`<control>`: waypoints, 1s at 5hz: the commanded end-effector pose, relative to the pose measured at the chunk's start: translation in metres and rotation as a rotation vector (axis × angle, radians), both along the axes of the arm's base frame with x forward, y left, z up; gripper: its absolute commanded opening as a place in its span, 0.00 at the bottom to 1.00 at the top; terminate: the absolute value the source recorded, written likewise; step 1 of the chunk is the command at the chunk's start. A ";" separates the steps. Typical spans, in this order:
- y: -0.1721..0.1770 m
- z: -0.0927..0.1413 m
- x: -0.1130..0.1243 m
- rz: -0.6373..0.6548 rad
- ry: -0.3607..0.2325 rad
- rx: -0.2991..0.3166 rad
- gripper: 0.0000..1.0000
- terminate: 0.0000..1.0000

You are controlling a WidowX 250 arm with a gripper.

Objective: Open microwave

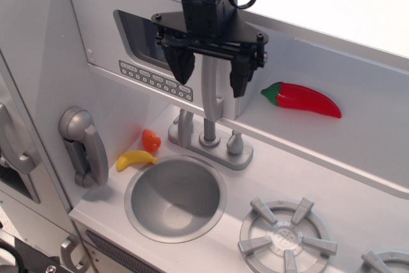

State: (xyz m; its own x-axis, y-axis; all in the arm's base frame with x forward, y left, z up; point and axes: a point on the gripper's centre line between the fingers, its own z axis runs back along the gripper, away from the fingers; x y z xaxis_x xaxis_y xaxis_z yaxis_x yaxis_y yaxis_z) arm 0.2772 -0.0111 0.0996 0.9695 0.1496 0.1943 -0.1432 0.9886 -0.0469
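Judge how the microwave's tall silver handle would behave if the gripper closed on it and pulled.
The handle looks like rigid moulded plastic, so it probably won't flex. Its smooth, glossy finish may let the fingers slip. The open gripper straddles it, so a grip seems feasible. The microwave door looks thin and likely swings lightly.

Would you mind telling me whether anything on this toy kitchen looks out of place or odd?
Nothing looks damaged or spilled. The only oddities are toy foods lying loose: a red chilli pepper on the shelf beside the light grey microwave, and a yellow banana with a small orange-red piece by the round sink. The black gripper straddles the door handle.
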 end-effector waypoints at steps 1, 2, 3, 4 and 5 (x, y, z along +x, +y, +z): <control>0.012 0.017 0.022 0.037 -0.086 0.038 1.00 0.00; 0.015 0.016 0.026 0.037 -0.098 0.059 0.00 0.00; 0.015 0.015 0.025 0.012 -0.094 0.051 0.00 0.00; 0.015 0.014 0.020 -0.008 -0.084 0.045 0.00 0.00; 0.016 0.014 0.002 -0.037 -0.067 0.045 0.00 0.00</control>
State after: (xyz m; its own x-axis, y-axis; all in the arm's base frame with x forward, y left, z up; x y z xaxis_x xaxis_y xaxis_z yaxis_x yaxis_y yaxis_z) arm 0.2780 0.0032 0.0987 0.9700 0.0864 0.2274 -0.0882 0.9961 -0.0021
